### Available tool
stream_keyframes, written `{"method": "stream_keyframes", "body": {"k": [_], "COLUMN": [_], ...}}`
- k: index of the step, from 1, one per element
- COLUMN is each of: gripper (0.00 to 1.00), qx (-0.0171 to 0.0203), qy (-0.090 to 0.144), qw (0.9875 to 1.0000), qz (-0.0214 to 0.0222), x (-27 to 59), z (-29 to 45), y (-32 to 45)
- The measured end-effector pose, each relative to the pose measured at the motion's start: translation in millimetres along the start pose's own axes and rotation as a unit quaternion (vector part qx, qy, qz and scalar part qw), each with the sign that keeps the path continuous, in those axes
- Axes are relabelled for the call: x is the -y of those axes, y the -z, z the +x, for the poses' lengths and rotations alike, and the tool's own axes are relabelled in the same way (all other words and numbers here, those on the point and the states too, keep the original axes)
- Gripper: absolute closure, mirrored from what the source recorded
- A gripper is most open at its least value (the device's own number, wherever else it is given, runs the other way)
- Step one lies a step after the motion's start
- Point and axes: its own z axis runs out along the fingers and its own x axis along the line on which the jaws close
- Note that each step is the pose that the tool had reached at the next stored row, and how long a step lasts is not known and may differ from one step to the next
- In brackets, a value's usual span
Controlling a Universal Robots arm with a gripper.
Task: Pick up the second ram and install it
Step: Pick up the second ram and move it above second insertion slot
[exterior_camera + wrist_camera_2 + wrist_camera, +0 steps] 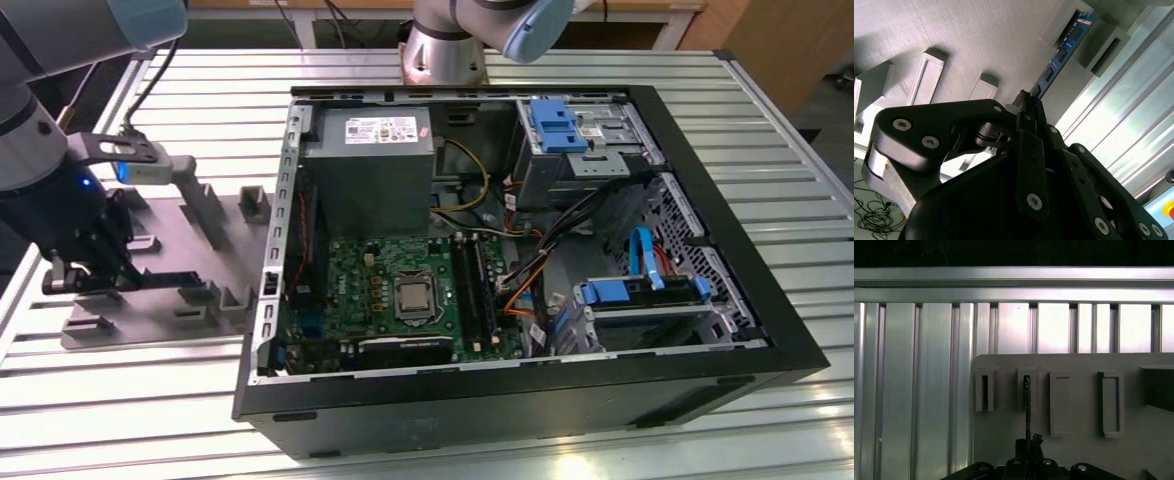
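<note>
The arm stands at the exterior view's left, over a grey fixture plate (160, 215) that lies on the slatted aluminium table (534, 70), just beside the open computer case (534, 420). The gripper (83, 270) is down low on that plate, among its raised grey blocks, well apart from the case. In the second wrist view the black fingers (1029, 150) come together to a narrow point at the gripper (1026, 100) tip, and the jaws are closed on the near end of the second ram (1059, 55), a thin blue board with dark chips. The ram runs straight out from the tip, and its far end sits at the raised blocks of the fixture plate (979, 40), beside the bright slats of the table (1124, 125). In the first wrist view the second ram (1027, 410) shows edge-on as a thin dark line. It runs from the gripper (1027, 442) to a slotted holder (1021, 400) on the fixture plate (1134, 450), with the table (929, 390) beyond. Inside the case, the green motherboard (387, 270) lies flat, with its long black memory slots (470, 290) towards the exterior view's right of the processor socket. A grey power supply (374, 160) sits behind it, and blue drive brackets (561, 125) are on the far side.
</note>
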Motion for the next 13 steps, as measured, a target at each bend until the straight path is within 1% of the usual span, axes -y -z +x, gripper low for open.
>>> {"method": "stream_keyframes", "body": {"k": [13], "gripper": [0.86], "qx": [0.0001], "qy": [0.000], "qw": [1.0000], "qz": [0.0001], "x": [0.0], "z": [0.1], "y": [2.5]}}
